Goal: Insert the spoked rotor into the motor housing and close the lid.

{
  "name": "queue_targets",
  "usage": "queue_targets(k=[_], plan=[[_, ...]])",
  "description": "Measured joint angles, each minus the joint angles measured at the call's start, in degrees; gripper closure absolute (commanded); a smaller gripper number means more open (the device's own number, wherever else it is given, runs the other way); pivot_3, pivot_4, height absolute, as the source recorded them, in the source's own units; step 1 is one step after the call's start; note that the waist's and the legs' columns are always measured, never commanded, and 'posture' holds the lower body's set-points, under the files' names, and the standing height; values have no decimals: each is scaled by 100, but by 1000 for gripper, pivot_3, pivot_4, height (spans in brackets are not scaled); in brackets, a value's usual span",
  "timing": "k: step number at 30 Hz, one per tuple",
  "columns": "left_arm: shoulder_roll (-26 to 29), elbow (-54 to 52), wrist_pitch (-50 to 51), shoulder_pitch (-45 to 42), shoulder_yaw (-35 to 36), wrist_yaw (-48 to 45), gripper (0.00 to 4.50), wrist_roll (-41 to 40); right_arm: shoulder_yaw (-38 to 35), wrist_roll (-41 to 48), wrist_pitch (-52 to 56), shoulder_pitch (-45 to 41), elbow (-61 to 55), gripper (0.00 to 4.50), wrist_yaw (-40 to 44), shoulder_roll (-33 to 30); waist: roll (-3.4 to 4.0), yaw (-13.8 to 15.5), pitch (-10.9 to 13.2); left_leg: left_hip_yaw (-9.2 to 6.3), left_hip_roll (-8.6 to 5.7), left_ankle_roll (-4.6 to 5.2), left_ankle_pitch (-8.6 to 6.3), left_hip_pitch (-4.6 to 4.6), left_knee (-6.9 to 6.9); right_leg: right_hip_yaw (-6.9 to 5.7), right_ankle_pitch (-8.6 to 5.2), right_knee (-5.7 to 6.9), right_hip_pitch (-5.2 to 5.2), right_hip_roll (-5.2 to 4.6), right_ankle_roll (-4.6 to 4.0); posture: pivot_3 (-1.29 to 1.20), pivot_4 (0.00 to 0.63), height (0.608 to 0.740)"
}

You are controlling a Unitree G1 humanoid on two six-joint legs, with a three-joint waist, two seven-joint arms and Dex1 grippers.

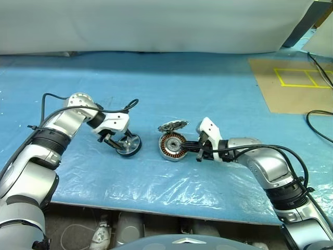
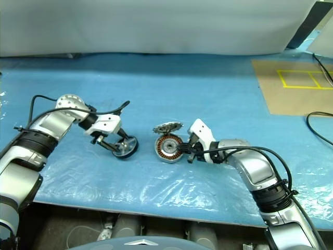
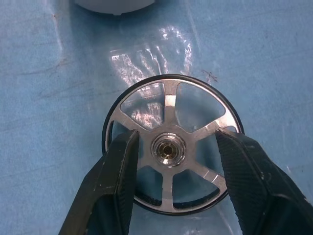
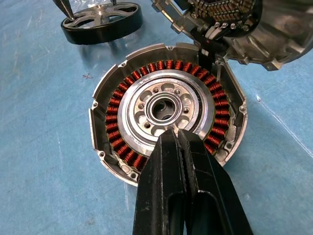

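Observation:
The spoked rotor (image 1: 130,145), dark-rimmed with silver spokes, is held tilted above the blue sheet left of centre. My left gripper (image 1: 119,142) reaches down into its face. In the left wrist view its two fingers (image 3: 122,166) sit in the spoke gaps on either side of the hub, holding the rotor (image 3: 168,98). A short way to the right lies the motor housing (image 1: 171,147), its copper windings (image 4: 122,98) facing up. Its lid (image 1: 173,125) stands open at the far edge. My right gripper (image 4: 175,136) is shut and empty, its tip resting on the housing's silver centre.
A crinkled blue sheet (image 1: 171,88) covers the table, whose front edge (image 1: 156,207) runs close below both arms. A brown board with yellow tape (image 1: 291,83) lies at the back right, a black cable (image 1: 317,122) beside it.

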Motion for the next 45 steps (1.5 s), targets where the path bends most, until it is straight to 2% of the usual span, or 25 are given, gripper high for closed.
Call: queue_targets(k=[23,26,29,39,45], plan=[[-283,241,-72,49,60,409,1901,655,-4,-44,-42,51,-2,4500,-77,-8,0,1,0,-1,-1,0,0,8,1,0,0,-1,9,-2,0,0,150,740],[-301,235,-82,48,116,394,2439,648,-20,-24,-15,51,-3,4500,-67,-15,0,4,0,-2,-3,0,0,8,1,0,0,-1,11,-4,0,0,150,740],[-303,209,-69,49,223,296,3176,620,-121,134,141,54,-5,4500,-15,-20,2,11,-1,-1,-11,0,0,11,-1,0,-1,-3,14,-14,-1,0,150,740],[-406,188,-215,214,448,629,3186,690,-577,585,509,107,-150,4500,91,-139,7,24,-3,-2,-21,2,0,15,-2,0,-5,-2,18,-25,-7,0,150,740],[-359,-44,-223,478,627,419,3186,449,-830,864,737,108,-230,4500,86,-245,9,20,-4,-1,-22,2,0,15,-10,0,-4,-4,15,-24,-5,0,150,740]])
